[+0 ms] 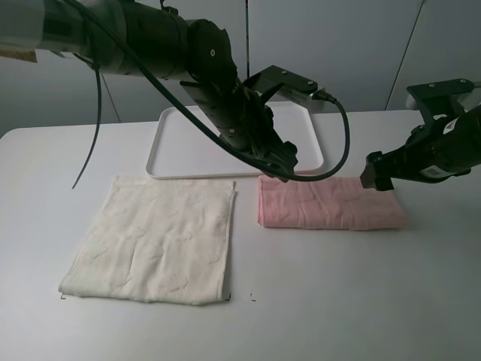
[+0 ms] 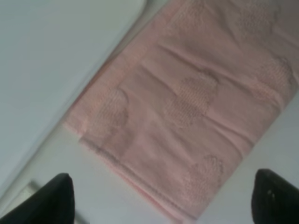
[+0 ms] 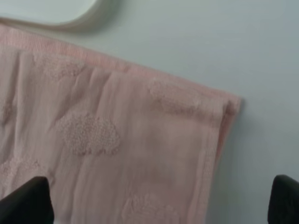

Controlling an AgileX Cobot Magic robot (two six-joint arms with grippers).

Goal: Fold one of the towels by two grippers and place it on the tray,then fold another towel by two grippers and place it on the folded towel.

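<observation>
Nearest my wrist cameras are the fingers themselves. The left fingers (image 2: 56, 198) stand wide, one tip at each side of the view, with nothing between them, and the right fingers (image 3: 25, 200) are spread just as wide and also empty. Both pairs hang well above the pink towel (image 1: 331, 204), the left over one short end and the right over the other. Neither tip brushes the cloth.

The pink towel lies doubled into a long strip on the tabletop (image 1: 338, 316), its layers stacked at the corner below the right fingers. It is not on the white tray (image 1: 156, 167). Its far long edge runs just beside the tray's near rim.

I judge the first fold finished and the carry to the tray not yet begun. The next move calls for each pair of fingers to close on both layers at its own end, then lift level so the fold doesn't fall open.

The towel reaches past the tray's right edge, so it has to travel left as well as away from me. The low rim must be cleared on the way. The left arm hangs over the tray's bare floor. The cream-white towel (image 1: 154, 237) lies flat just beside the pink one, leaving a narrow gap. Open tabletop lies on the near side and to the right.
</observation>
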